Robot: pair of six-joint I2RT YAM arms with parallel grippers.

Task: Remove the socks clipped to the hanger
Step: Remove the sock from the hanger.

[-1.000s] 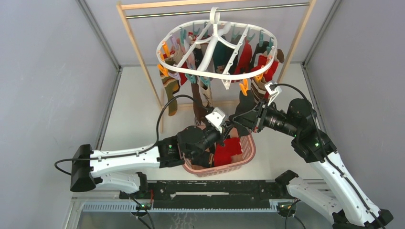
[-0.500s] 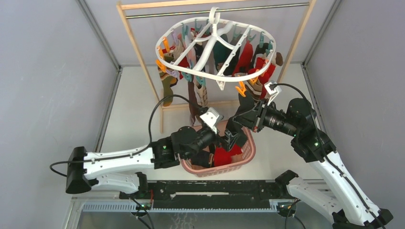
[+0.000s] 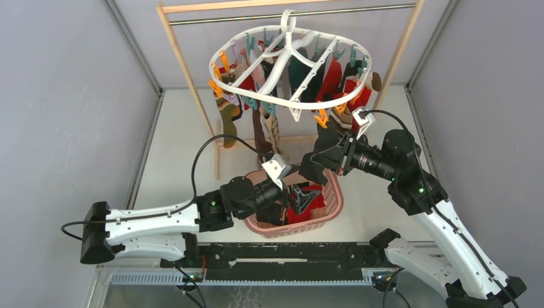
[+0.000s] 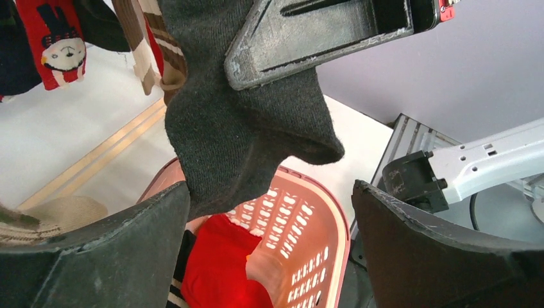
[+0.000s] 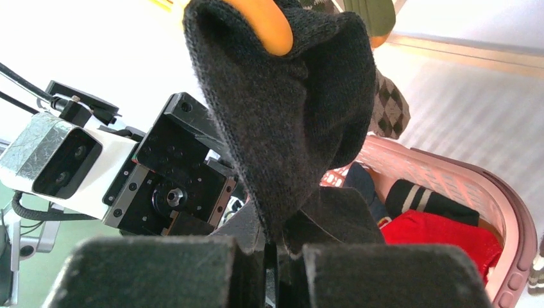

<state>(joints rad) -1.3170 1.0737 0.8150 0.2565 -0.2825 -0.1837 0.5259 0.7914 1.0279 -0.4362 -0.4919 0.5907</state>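
The white oval hanger (image 3: 290, 97) hangs from a rail with several socks (image 3: 264, 131) clipped under it. A black sock (image 3: 328, 137) (image 5: 289, 115) hangs from an orange clip (image 5: 264, 22) (image 3: 319, 119) at the hanger's near right edge. My right gripper (image 3: 313, 168) (image 5: 276, 256) is shut on that sock's middle. My left gripper (image 3: 301, 195) (image 4: 269, 256) is open and holds nothing, low over the pink basket (image 3: 334, 200), just below the black sock (image 4: 250, 141). A red sock (image 4: 218, 269) (image 5: 442, 234) lies in the basket.
A wooden-framed rail (image 3: 190, 70) stands at the back, with its base bar on the table (image 4: 96, 157). The basket (image 4: 321, 224) also holds a dark striped sock (image 5: 423, 196). Grey walls close in left and right. The left arm's wrist camera (image 5: 58, 160) is near the right gripper.
My left gripper has opened, let go of the black sock, and drawn back toward the near left. The right gripper stays shut on the black sock. The hanger has swayed slightly.
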